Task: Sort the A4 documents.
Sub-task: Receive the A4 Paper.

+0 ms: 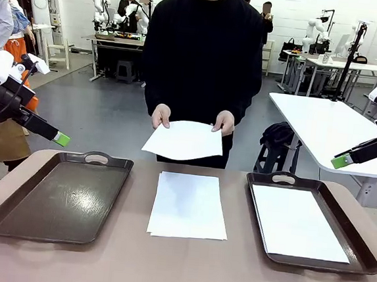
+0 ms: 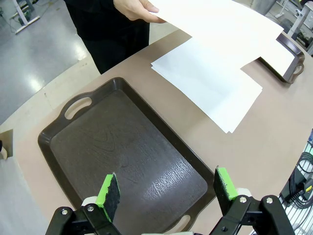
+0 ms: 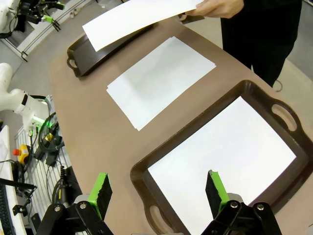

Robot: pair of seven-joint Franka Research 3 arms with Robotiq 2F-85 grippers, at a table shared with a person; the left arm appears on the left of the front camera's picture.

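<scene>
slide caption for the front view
Person holds a sheet; stack lies between bare left tray and right tray with paper

- Right gripper (image 3: 159, 192), jaws apart, above the right tray (image 3: 188, 128) holding a white sheet (image 3: 225, 156).
- Paper stack (image 3: 159, 81) left of it.
- Far side: a hand (image 3: 220, 7) holds a second sheet (image 3: 132, 19).

Left gripper (image 1: 62, 139) and right gripper (image 1: 340, 161) aloft, jaws wide apart.

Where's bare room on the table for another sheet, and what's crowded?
Free: the whole floor of the left tray; the table strips either side of the middle stack, up to each tray; the near table edge. Crowded: the right tray, nearly filled by a lying sheet; the far middle, where the person holds the held sheet.
</scene>
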